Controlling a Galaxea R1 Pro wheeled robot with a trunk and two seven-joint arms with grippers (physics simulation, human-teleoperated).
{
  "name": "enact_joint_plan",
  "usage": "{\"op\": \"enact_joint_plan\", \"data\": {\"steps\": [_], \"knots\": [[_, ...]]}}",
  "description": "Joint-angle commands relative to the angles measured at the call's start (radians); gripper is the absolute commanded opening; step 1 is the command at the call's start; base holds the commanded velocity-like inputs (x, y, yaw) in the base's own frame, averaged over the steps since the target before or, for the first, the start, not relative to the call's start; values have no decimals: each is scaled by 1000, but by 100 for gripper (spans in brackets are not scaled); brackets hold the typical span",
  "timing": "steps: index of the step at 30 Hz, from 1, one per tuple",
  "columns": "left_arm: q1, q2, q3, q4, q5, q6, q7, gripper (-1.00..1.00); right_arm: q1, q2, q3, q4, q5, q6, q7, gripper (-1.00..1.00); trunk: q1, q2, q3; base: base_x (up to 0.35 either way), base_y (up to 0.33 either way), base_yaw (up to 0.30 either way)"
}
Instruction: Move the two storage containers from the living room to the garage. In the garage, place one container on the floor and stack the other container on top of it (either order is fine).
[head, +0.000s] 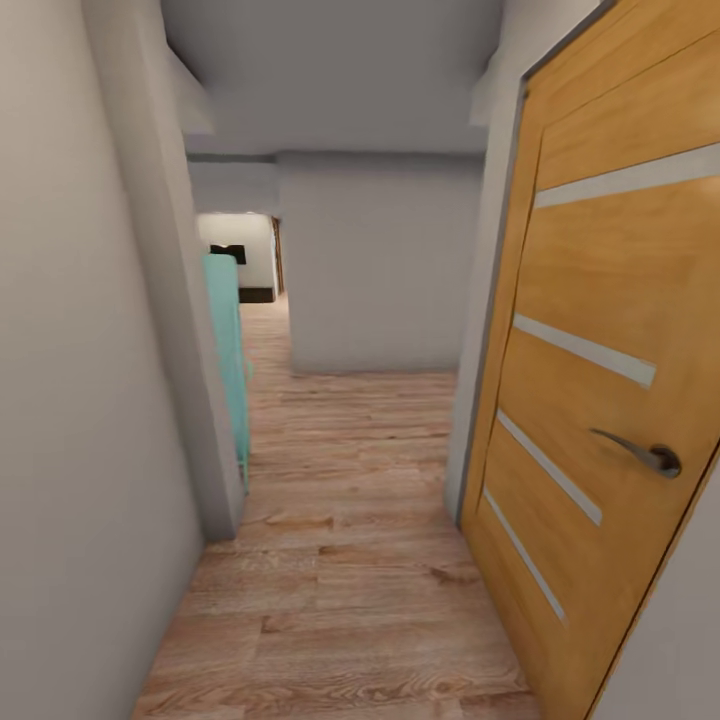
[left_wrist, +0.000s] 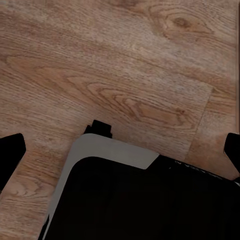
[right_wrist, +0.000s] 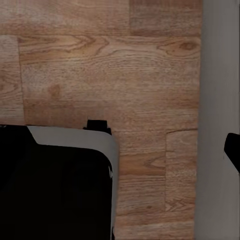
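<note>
a narrow wood-plank hallway (head: 350, 560) ran past a closed wooden door (head: 600, 400); a teal panel (head: 228, 350) stood opposite it. left gripper (left_wrist: 120, 150) gaped wide, empty; right gripper's spread couldn't be told.

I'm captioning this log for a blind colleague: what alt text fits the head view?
A narrow hallway with a wood-plank floor runs ahead to a grey wall. A closed wooden door with a metal handle stands at right; a turquoise panel shows at left.
</note>
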Motion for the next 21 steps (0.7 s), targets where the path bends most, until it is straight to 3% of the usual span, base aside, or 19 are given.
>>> {"op": "enact_joint_plan", "data": {"steps": [1,21], "knots": [[-1,0,-2,0,6,0,0,100,-1,0,8,3,-9,-6,0,100,1,-1,-1,322,0,0],[-1,0,-2,1,6,1,0,100,-1,6,10,3,-5,0,7,100,1,-1,-1,322,0,0]]}}
